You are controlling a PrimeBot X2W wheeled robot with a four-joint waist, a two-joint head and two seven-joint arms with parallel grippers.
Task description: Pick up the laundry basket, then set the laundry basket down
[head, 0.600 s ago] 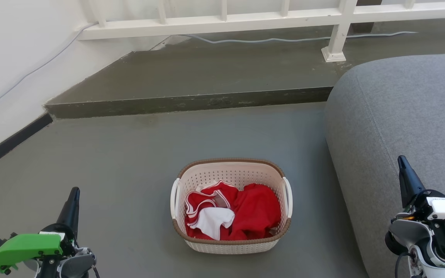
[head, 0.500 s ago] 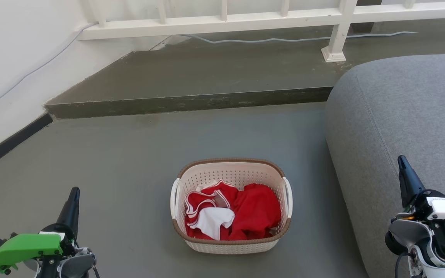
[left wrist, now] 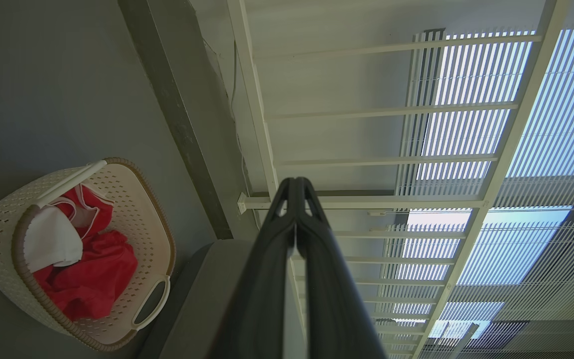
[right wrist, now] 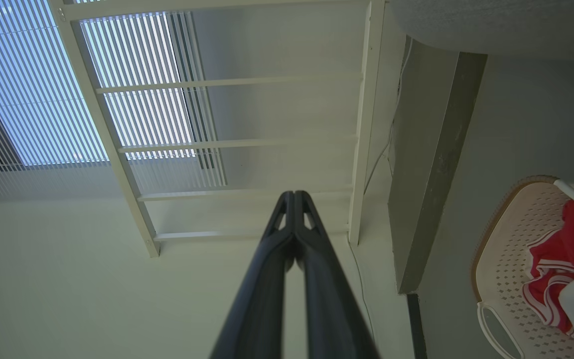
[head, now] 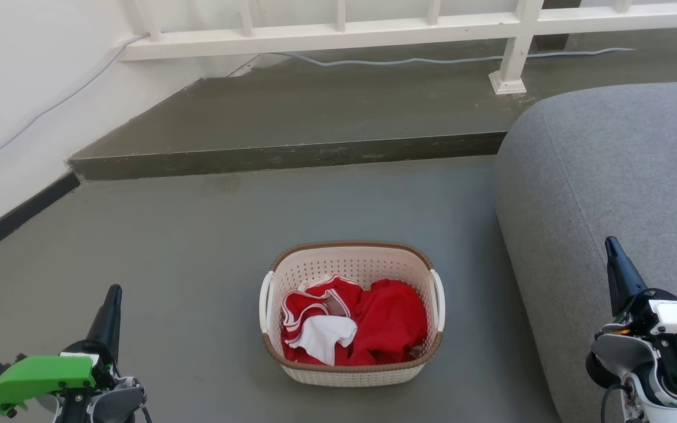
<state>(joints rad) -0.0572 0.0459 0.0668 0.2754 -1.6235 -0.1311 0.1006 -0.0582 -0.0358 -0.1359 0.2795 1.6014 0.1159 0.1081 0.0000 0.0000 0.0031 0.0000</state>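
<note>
The laundry basket (head: 352, 267) stands on the grey floor at centre, cream perforated plastic with a brown rim and a white loop handle on each short side. Red and white clothes (head: 350, 329) lie inside it. The basket (left wrist: 135, 219) appears at the left of the left wrist view, and its edge (right wrist: 508, 264) at the lower right of the right wrist view. My left gripper (head: 113, 294) is at the lower left, shut and empty, well left of the basket. My right gripper (head: 610, 244) is at the lower right over the sofa, shut and empty.
A grey sofa (head: 620, 176) fills the right side, close to the basket's right handle. A raised concrete step (head: 291, 155) runs across behind the basket, with a white railing (head: 338, 29) and a cable beyond. A white wall (head: 15, 88) stands at left.
</note>
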